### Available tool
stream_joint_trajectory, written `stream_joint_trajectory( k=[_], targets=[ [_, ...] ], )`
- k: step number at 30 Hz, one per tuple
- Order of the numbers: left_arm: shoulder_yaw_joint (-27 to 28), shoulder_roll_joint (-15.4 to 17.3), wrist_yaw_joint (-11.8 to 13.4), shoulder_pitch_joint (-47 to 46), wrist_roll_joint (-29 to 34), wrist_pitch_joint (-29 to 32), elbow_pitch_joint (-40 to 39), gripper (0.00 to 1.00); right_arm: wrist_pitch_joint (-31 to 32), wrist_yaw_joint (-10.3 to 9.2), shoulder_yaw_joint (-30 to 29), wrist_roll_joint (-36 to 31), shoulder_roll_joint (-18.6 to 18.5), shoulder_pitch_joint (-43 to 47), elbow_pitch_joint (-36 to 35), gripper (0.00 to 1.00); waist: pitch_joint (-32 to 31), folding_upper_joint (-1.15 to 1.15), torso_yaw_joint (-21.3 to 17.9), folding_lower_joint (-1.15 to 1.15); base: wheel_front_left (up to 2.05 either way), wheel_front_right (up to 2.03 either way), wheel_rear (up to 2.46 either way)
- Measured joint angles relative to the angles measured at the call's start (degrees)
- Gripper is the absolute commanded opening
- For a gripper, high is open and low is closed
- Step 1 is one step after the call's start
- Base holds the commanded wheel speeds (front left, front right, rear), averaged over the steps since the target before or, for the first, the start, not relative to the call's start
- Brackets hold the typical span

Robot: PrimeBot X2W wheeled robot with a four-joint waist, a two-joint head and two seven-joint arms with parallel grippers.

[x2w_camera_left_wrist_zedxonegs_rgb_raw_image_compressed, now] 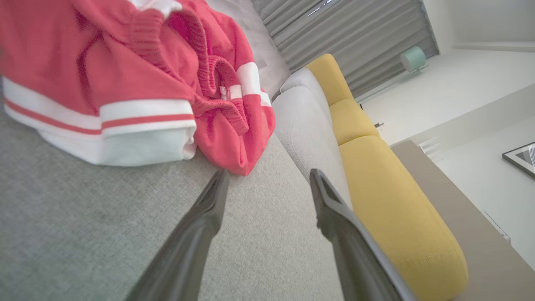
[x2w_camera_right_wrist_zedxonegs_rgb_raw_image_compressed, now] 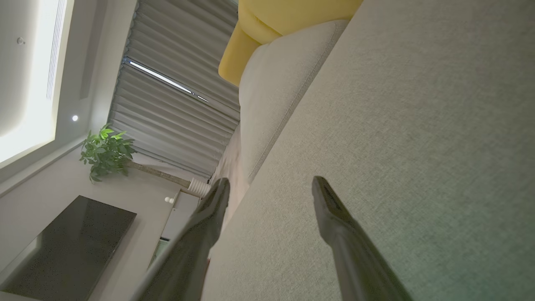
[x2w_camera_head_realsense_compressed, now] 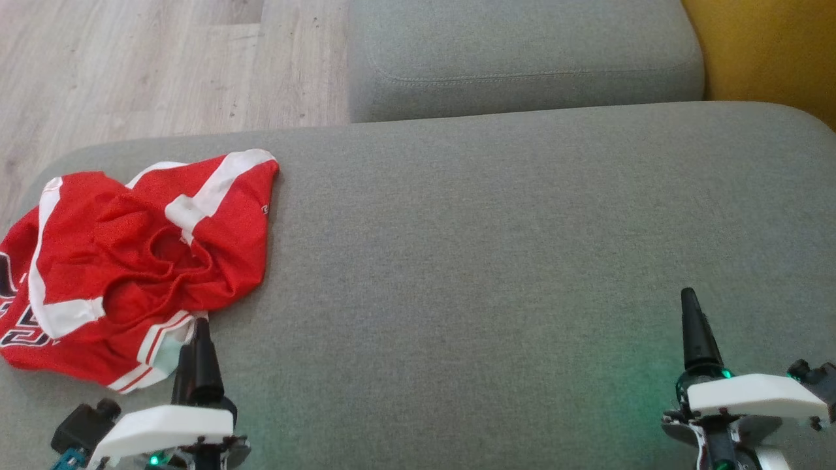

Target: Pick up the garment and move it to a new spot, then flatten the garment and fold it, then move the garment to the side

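Just beyond the left gripper (x2w_camera_left_wrist_zedxonegs_rgb_raw_image_compressed: 269,176), jaws spread, lies the garment (x2w_camera_left_wrist_zedxonegs_rgb_raw_image_compressed: 125,62) (right gripper (x2w_camera_right_wrist_zedxonegs_rgb_raw_image_compressed: 271,182) spread too).

I count one red shirt (x2w_camera_head_realsense_compressed: 130,261), at nine o'clock in my head view. Grippers I have two: the left gripper (x2w_camera_left_wrist_zedxonegs_rgb_raw_image_compressed: 269,175) at seven o'clock, the right gripper (x2w_camera_right_wrist_zedxonegs_rgb_raw_image_compressed: 269,182) at five, each with two dark fingers (x2w_camera_left_wrist_zedxonegs_rgb_raw_image_compressed: 200,225). Grey cushions are two: the big cushion (x2w_camera_head_realsense_compressed: 522,248) in the centre, the small cushion (x2w_camera_head_realsense_compressed: 522,59) at twelve o'clock. One plant (x2w_camera_right_wrist_zedxonegs_rgb_raw_image_compressed: 106,152) and one picture frame (x2w_camera_left_wrist_zedxonegs_rgb_raw_image_compressed: 522,159) show in the wrist views.
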Motion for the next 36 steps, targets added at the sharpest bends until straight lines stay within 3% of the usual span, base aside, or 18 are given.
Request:
stream_joint_trajectory(
  k=[36],
  targets=[
    [-3.7,0.1,1.4,0.1,25.0,-6.0,-5.0,1.00,-5.9,0.00,6.1,-26.1,0.0,0.0,-3.4,1.00,-0.9,0.00,0.1,-0.01,0.00,0.00,0.00]
  ],
)
